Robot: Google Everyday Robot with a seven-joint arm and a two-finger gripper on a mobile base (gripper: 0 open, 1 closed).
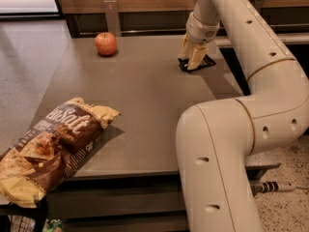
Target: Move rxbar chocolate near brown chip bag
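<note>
The rxbar chocolate [202,62] is a small flat black bar lying on the table's far right part. My gripper [191,60] points down and rests on the bar's left end, hiding part of it. The brown chip bag [50,151] is large and crinkled, dark brown and cream-yellow with white script. It lies at the table's front left corner and hangs over the edge, far from the bar and the gripper.
A red apple [105,43] stands at the table's far left. The grey table [145,105] has a wooden wall and a metal rail behind it. My arm's bulky white links [227,144] cover the table's right front side. A cable lies on the floor at the right.
</note>
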